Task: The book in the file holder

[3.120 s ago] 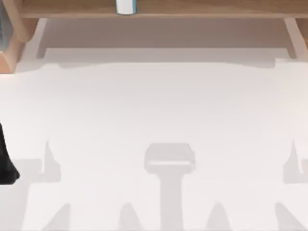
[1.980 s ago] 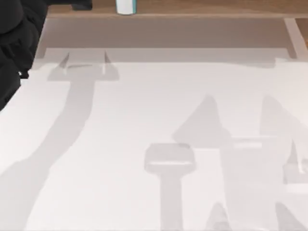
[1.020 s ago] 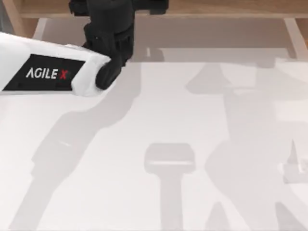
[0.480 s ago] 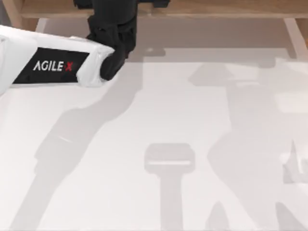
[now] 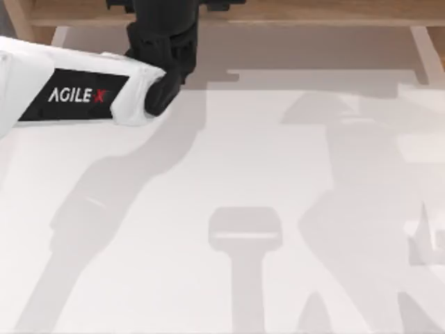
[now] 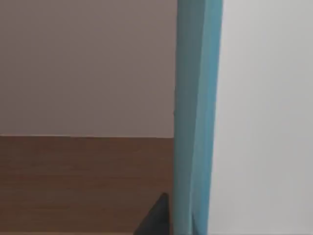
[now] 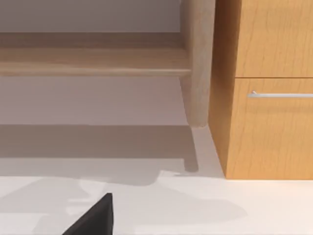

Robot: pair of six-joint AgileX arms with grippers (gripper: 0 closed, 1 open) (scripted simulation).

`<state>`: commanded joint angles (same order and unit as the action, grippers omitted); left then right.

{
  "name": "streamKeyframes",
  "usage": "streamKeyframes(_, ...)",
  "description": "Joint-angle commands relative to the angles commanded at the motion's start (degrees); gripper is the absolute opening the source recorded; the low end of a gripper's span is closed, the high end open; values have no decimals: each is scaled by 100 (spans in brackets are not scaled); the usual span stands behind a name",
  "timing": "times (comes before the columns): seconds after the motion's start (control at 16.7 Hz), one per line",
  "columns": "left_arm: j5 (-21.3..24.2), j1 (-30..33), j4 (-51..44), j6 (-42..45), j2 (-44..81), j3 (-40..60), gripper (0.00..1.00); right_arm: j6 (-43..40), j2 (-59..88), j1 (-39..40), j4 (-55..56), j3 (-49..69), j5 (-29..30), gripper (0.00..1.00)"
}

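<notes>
The book point(image 6: 198, 117) stands upright in the left wrist view, very near, with a teal-blue edge and a white cover beside it. In the top view my left gripper point(image 5: 170, 10) reaches over the wooden shelf board point(image 5: 313, 10) at the back and hides the book there. It is shut on the book, and one dark fingertip point(image 6: 157, 218) lies against the teal side. A light-brown wall of the file holder point(image 5: 17, 17) shows at the back left corner, mostly behind my left arm. A black piece of my right gripper point(image 7: 95, 218) hangs low over the table.
The shelf board rests on legs point(image 5: 427, 52) at the back. In the right wrist view a wooden cabinet point(image 7: 274, 122) with a metal drawer handle point(image 7: 281, 94) stands beside a shelf leg point(image 7: 198, 63). The white table point(image 5: 243, 174) spreads wide in front.
My left arm swung in from the left to the shelf and now covers the book. In the last half second it has hardly moved. A shadow on the right of the table shifted.
</notes>
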<state>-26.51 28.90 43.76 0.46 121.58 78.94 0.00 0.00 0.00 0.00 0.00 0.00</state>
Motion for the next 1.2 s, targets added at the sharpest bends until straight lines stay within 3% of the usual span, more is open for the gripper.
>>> streamKeyframes(0.36, 0, 0, 0, 0, 0, 0, 2, 0, 0, 0, 0, 0, 0, 100)
streamKeyframes(1.2, -4, 17, -260, 9, -137, 117, 0, 0, 0, 0, 0, 0, 0, 100)
